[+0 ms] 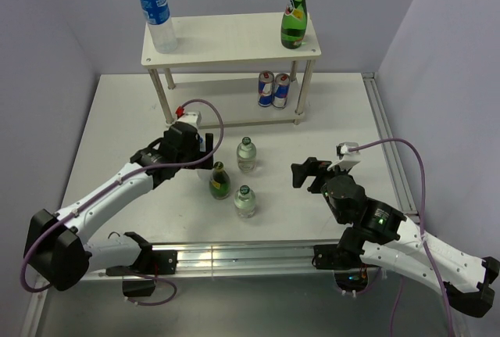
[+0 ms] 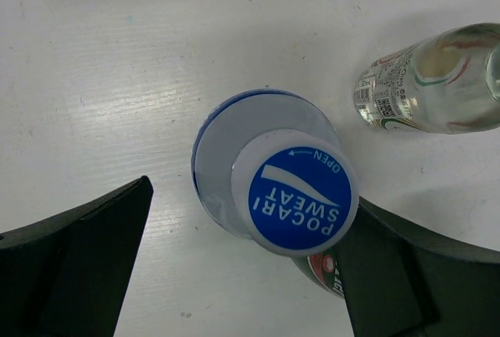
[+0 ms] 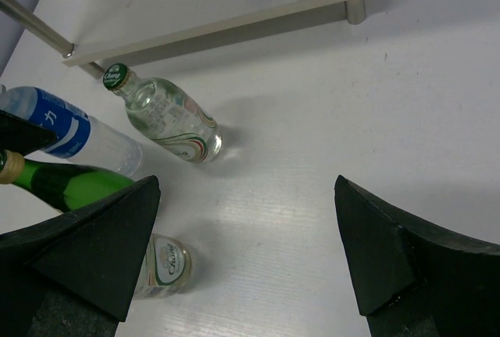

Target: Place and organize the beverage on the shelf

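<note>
- Top view: the shelf point(image 1: 226, 40) stands at the table's far side, partly stocked. The left gripper point(image 1: 201, 149) hangs over the loose bottles and the right gripper point(image 1: 303, 174) sits aside.
- Left wrist: its jaws are spread wide astride the upright Pocari Sweat bottle point(image 2: 303, 190), apparently lined up to grasp it.
- Right wrist: its jaws are spread and hold nothing.

- The premises are presenting as a robotics laboratory test cell rather than a home or a shop.
- Two robot arms, the left arm point(image 1: 117, 188) and the right arm point(image 1: 406, 235), are sitting mounted on an aluminium rail point(image 1: 234, 255) at the near edge of a white tabletop point(image 1: 117, 118).
- Plain pale walls point(image 1: 70, 8) are closing in the tabletop at the back and on both sides.
- Purple cables point(image 1: 205, 102) are running exposed along the arms.
- A partly stocked white shelf point(image 1: 226, 40) and several drink bottles point(image 1: 244, 155) are standing on the tabletop.
</note>
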### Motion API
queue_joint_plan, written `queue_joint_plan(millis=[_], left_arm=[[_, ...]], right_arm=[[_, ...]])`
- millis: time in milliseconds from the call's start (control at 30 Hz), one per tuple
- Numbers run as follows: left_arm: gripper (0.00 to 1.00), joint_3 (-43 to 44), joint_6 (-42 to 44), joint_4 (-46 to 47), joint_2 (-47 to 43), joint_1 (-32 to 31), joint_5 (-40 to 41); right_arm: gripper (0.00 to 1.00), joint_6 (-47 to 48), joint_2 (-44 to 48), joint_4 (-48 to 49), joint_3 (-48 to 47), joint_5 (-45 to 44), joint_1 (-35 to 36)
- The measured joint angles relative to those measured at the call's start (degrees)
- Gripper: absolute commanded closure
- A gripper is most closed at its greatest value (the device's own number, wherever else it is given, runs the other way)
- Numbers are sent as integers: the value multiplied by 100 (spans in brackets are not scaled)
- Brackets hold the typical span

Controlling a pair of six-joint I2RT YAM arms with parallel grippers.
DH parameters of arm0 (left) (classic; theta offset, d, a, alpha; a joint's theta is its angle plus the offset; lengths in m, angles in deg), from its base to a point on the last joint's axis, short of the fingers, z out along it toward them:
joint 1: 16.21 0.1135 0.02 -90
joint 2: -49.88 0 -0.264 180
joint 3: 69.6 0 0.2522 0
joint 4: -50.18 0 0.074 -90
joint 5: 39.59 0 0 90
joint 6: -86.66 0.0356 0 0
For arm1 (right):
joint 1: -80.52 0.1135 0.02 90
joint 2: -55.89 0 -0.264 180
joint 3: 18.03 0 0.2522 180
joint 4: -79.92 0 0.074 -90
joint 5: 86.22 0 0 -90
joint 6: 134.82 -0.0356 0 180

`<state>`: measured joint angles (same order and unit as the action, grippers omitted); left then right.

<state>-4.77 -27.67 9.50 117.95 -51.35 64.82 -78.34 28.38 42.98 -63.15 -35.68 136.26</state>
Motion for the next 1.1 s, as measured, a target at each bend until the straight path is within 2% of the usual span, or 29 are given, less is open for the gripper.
queue_joint_plan(millis=[467,700,867,900,967,1000,1067,1100], left_arm=[[2,81,-197,90,216,-7,188],[15,155,-258,168,361,-20,238],[33,212,-310,245,470,-31,264],[44,227,-328,249,490,-39,293],[53,232,-348,262,501,-55,348],[66,236,-363,282,505,-57,352],[81,243,-376,308,535,-74,400],[95,254,-382,315,555,-76,422]], right_arm=[[0,-11,74,0,79,2,0],[0,-11,114,0,81,2,0],[0,-11,122,0,83,2,0],[0,-11,122,0,83,2,0],[0,-9,129,0,83,4,0],[0,-11,131,0,85,4,0],[0,-11,131,0,85,4,0],[0,-9,131,0,85,4,0]])
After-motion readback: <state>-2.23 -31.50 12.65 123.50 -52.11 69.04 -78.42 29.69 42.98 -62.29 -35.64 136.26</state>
